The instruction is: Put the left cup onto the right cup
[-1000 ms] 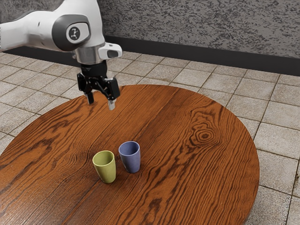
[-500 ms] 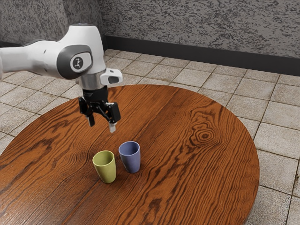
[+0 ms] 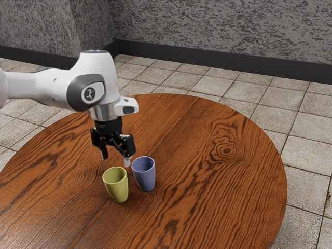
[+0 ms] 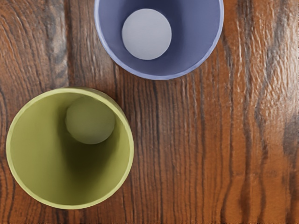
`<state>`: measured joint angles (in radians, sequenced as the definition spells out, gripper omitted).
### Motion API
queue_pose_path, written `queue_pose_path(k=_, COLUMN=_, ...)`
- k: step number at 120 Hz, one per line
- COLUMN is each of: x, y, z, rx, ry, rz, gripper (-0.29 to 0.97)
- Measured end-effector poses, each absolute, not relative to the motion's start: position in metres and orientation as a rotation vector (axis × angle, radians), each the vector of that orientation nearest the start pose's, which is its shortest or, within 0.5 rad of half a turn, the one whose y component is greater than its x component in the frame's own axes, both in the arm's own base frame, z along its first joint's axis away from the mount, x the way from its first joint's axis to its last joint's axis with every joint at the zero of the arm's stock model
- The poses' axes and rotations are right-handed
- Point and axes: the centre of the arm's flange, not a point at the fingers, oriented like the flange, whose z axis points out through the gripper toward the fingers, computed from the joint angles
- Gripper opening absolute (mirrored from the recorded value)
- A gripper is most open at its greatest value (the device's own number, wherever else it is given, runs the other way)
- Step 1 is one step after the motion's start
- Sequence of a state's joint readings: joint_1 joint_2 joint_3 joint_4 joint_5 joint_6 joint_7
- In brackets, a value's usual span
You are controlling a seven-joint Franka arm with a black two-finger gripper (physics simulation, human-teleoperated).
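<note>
Exterior view: the black gripper (image 3: 115, 157) hangs low over the round wooden table (image 3: 218, 181), fingers spread apart and holding nothing, just above and behind the green cup (image 3: 116, 184). That cup stands upright on the table, just beside the blue cup (image 3: 143, 174), which is toward the exterior view's right

Wrist view: both cups are seen from above, mouths open upward, the green cup (image 4: 70, 147) and the blue cup (image 4: 159, 37) apart, with a narrow strip of wood between them
</note>
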<state>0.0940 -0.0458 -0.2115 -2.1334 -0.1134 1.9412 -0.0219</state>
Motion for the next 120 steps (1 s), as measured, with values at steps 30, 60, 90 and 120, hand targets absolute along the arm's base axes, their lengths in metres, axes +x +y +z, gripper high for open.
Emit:
queue_pose_path(k=30, x=0.502, y=-0.075, z=0.398, rx=-3.212, ry=0.086, rz=0.269, gripper=0.62)
queue_pose_path(k=60, x=0.504, y=-0.073, z=0.388, rx=-3.210, ry=0.083, rz=0.274, gripper=0.58)
queue_pose_path(k=90, x=0.509, y=-0.071, z=0.370, rx=-3.201, ry=0.097, rz=0.303, gripper=0.56)
queue_pose_path(k=120, x=0.515, y=-0.070, z=0.351, rx=-3.186, ry=0.124, rz=0.315, gripper=0.54)
